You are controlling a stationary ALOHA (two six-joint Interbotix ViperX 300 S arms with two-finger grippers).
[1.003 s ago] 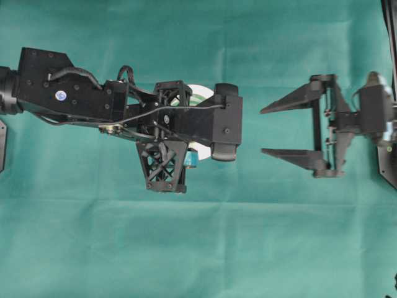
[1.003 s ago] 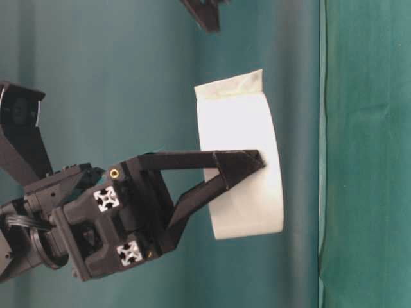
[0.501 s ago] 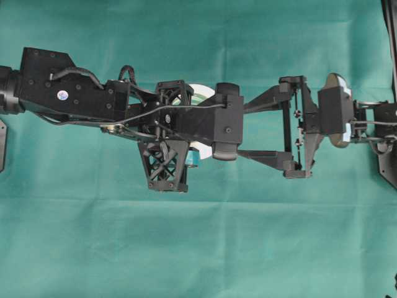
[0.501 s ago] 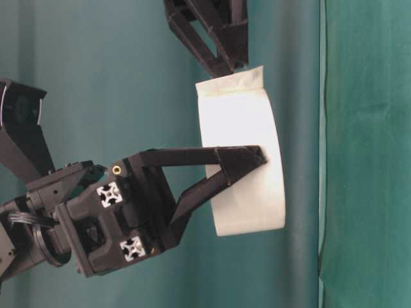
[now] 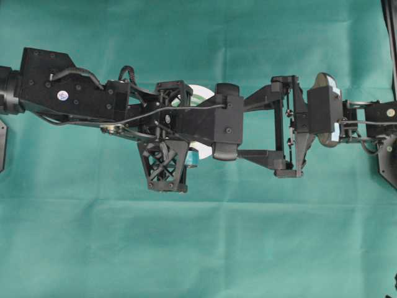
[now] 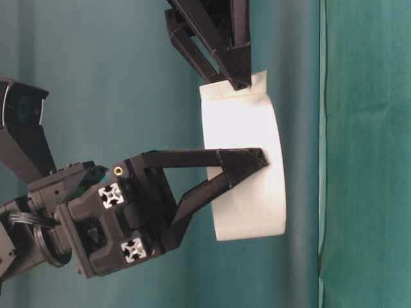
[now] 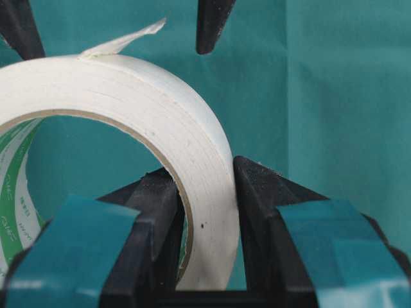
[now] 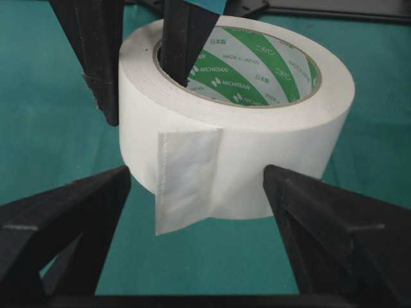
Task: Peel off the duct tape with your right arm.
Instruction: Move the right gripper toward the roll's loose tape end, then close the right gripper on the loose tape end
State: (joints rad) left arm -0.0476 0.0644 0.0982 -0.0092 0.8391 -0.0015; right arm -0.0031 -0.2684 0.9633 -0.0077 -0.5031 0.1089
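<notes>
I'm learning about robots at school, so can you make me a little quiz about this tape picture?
1. True or false: the left gripper with teal pads pinches the wall of the white ring-shaped roll of duct tape.
2. The black pointed right gripper is: A) open, with a finger on either side of the loose tab; B) shut on the tab; C) out of sight.
3. What colour is the cloth under the arms?
Key: 1 true; 2 A; 3 green.
</notes>
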